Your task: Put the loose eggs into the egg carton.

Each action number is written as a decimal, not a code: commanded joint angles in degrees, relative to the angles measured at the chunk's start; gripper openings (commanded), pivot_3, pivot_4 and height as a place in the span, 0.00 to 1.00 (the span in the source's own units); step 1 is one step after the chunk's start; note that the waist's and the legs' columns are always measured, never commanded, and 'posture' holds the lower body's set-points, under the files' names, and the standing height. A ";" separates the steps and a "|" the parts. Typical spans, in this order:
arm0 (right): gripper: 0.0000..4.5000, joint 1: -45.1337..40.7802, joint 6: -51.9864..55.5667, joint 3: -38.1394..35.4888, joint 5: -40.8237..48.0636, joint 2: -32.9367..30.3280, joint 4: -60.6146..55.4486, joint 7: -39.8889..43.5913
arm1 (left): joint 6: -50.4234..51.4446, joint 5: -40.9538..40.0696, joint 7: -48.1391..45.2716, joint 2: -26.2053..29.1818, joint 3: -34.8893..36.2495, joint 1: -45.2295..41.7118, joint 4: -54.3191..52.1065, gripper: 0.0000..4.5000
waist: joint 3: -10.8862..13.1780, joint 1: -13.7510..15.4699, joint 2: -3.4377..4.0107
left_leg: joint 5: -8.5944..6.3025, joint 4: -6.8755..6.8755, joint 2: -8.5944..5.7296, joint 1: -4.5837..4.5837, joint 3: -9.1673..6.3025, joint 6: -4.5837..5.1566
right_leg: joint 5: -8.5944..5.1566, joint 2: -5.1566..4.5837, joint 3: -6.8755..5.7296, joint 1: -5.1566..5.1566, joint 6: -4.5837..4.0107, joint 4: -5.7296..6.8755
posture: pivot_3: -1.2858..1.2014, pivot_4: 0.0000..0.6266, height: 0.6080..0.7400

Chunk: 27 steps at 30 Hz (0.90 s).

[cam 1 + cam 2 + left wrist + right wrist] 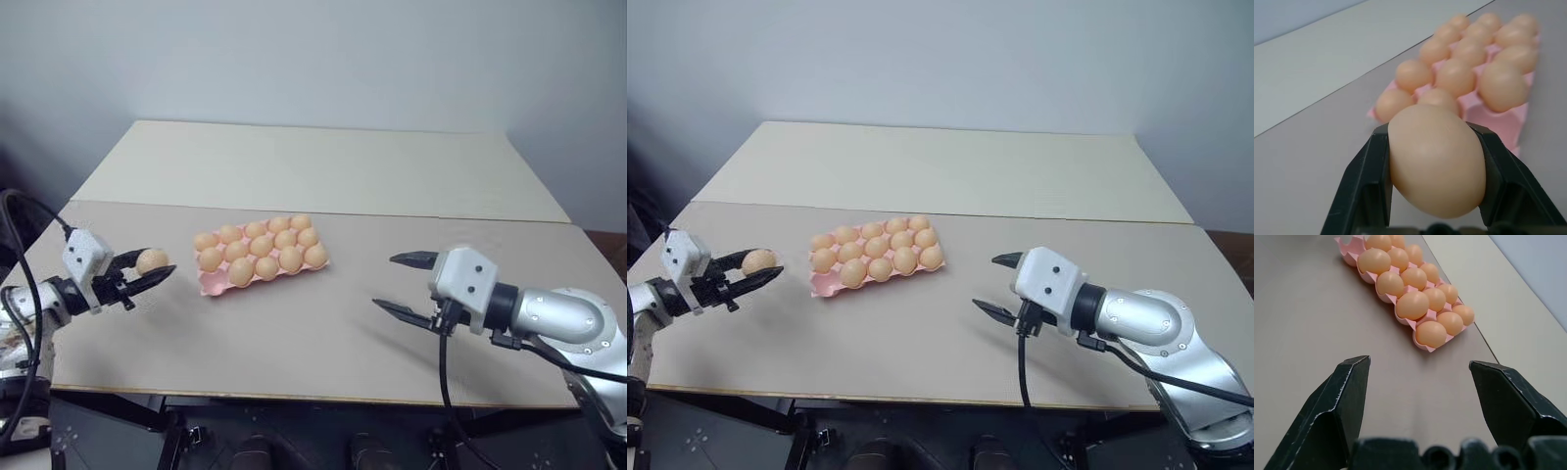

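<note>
One loose egg (152, 260), light orange-tan, is clamped between the black fingers of my left gripper (157, 267), which hovers above the table to the left of the egg carton. In the left wrist view the egg (1436, 161) sits between both fingers with the carton behind it. The pink egg carton (208, 288) lies mid-table, holding several eggs; its near-left corner cup (1488, 117) is bare. My right gripper (384, 281) hangs open and empty to the right of the carton (1343, 245), pointing toward it.
The beige table (294, 343) has a seam (441, 216) running across behind the carton, with a paler far half (323, 166) up to the wall. The front edge (294, 399) lies near both arms. A black cable (443, 382) hangs off my right wrist.
</note>
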 commanded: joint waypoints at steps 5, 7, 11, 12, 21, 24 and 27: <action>0.85 -1.36 -0.46 -2.08 0.99 0.06 -2.87 -0.37 | 2.18 -1.00 -4.06 -3.59 -4.57 -3.51 -2.90 0.43 | 0.00 -0.09 0.00 | 0.00 0.00 0.00 -0.05 -0.01 0.01 | 0.00 0.02 0.00 -0.01 0.00 -0.06 | 0.52 0.24 1.00; 0.85 -1.35 -0.10 -2.34 1.22 -0.06 -3.59 -0.66 | 2.27 -0.79 -4.81 -3.94 -5.47 -4.23 -2.21 0.43 | 0.00 -0.21 0.00 | 0.00 0.00 0.00 -0.05 -0.02 0.01 | 0.00 0.03 0.00 -0.01 0.00 -0.05 | 0.52 0.24 1.00; 0.85 -0.36 0.58 -3.41 1.27 -0.43 -4.65 -1.28 | 1.27 0.35 -5.05 -4.02 -6.14 -6.33 0.69 0.43 | 0.00 -0.33 0.00 | 0.00 0.00 0.00 -0.04 -0.02 0.01 | 0.00 0.03 0.00 -0.01 0.00 -0.06 | 0.52 0.24 1.00; 0.85 -0.17 0.69 -3.51 1.24 -0.46 -4.81 -1.36 | 1.26 0.50 -5.22 -4.01 -6.17 -6.78 1.27 0.43 | 0.00 -0.32 0.00 | 0.00 0.00 0.00 -0.04 -0.02 0.01 | 0.00 0.03 0.00 -0.01 0.00 -0.06 | 0.52 0.24 1.00; 0.85 0.16 0.76 -3.36 0.94 -0.26 -4.84 -2.02 | -1.16 3.24 -5.40 -5.15 -7.01 -8.66 4.34 0.76 | 0.00 -0.17 0.00 | 0.00 0.00 0.00 -0.05 -0.02 0.01 | 0.00 0.03 0.00 -0.01 0.00 -0.07 | 0.52 0.24 1.00; 0.85 0.18 0.83 -3.50 1.06 -0.30 -4.76 -1.95 | -1.07 2.77 -6.27 -5.22 -6.48 -8.16 3.20 0.76 | 0.00 -0.15 0.00 | 0.00 0.01 0.00 -0.06 -0.02 0.01 | 0.00 0.03 0.00 -0.01 0.00 -0.07 | 0.52 0.24 1.00; 0.85 0.27 0.93 -3.75 1.30 -0.39 -4.81 -1.81 | -1.14 2.66 -6.11 -4.46 -5.56 -7.43 2.15 0.76 | 0.00 -0.20 0.00 | 0.00 0.00 -0.01 -0.06 -0.02 0.01 | 0.00 0.02 0.00 -0.01 0.00 -0.07 | 0.52 0.24 1.00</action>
